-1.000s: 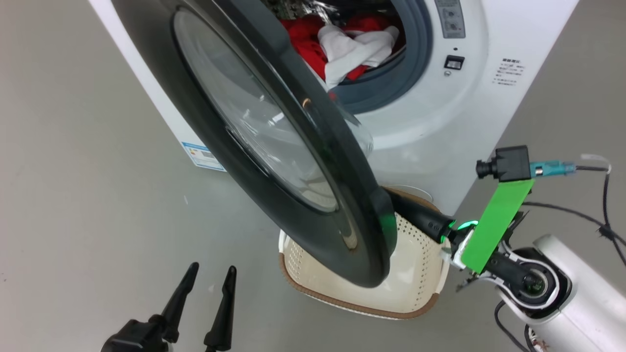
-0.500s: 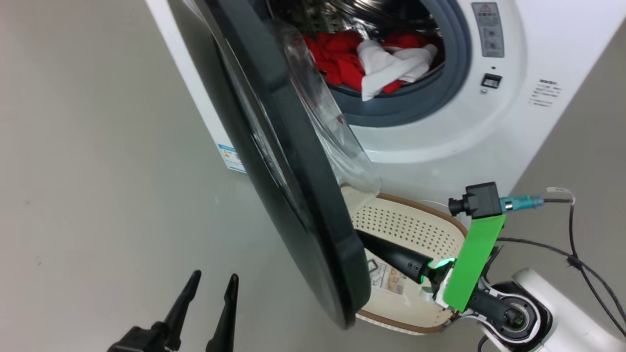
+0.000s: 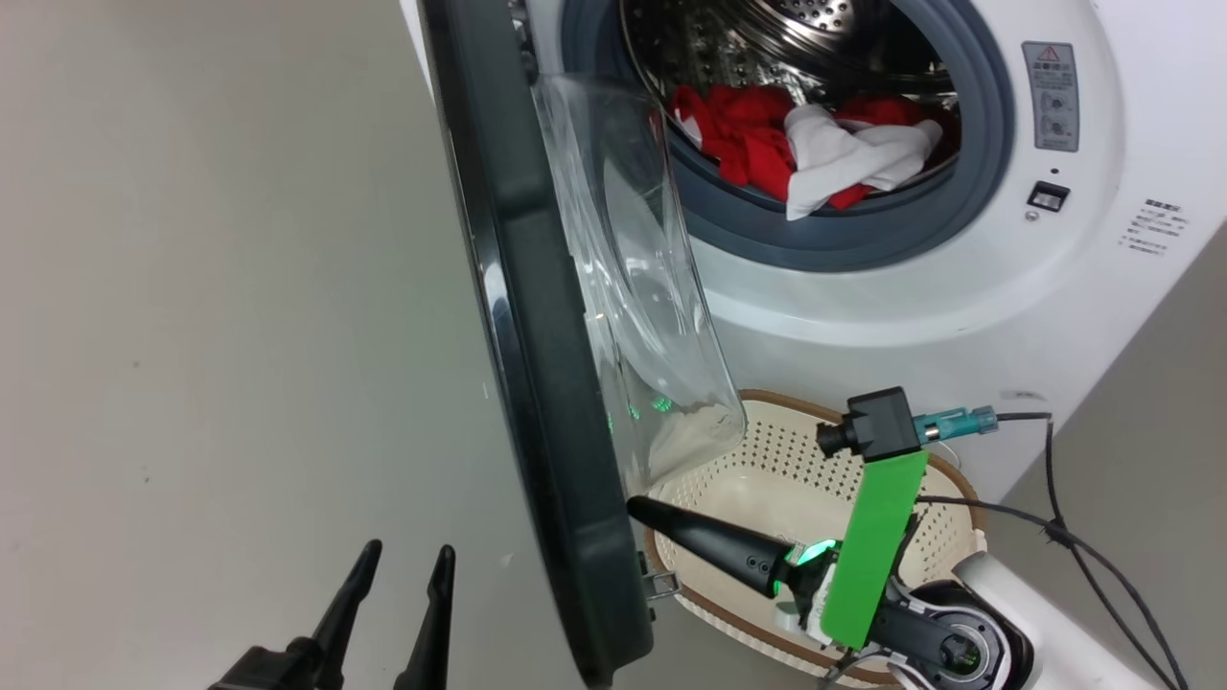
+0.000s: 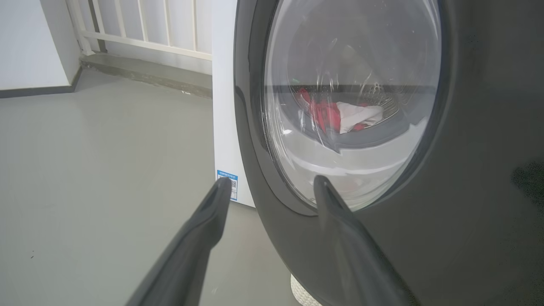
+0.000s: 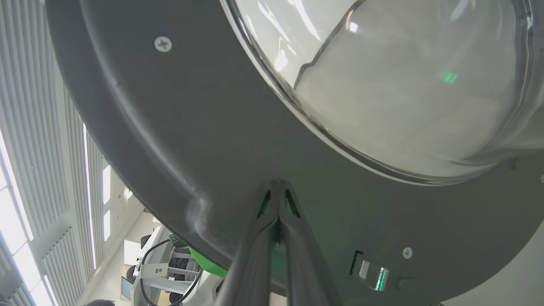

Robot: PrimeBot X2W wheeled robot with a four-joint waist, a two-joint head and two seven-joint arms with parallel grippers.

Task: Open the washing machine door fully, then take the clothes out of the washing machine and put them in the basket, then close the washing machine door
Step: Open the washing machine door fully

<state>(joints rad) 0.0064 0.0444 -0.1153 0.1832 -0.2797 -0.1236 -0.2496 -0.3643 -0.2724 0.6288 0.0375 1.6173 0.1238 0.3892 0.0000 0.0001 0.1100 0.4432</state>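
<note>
The washing machine (image 3: 959,316) stands with its door (image 3: 537,335) swung out, edge-on in the head view, the glass bowl (image 3: 633,287) facing the drum. Red and white clothes (image 3: 815,153) lie in the drum. The cream basket (image 3: 767,450) sits on the floor below the opening. My right gripper (image 3: 640,508) is shut, its tip against the inner side of the door (image 5: 170,127) below the bowl (image 5: 403,85), fingers together (image 5: 278,187). My left gripper (image 3: 406,556) hangs open at the lower left, outside the door (image 4: 467,170), gripper (image 4: 272,182) holding nothing. The clothes (image 4: 340,117) show through the glass.
Bare grey floor (image 3: 192,335) spreads left of the door. The door's latch (image 5: 369,267) sits near my right fingers. A white railing and wall (image 4: 140,25) stand behind the machine's side. A cable (image 3: 1064,498) trails from my right wrist camera over the basket's right end.
The door has swung further open, from facing the camera to edge-on, with my shut right gripper following its inner side. The head view has shifted. My left gripper has moved a little, still open.
</note>
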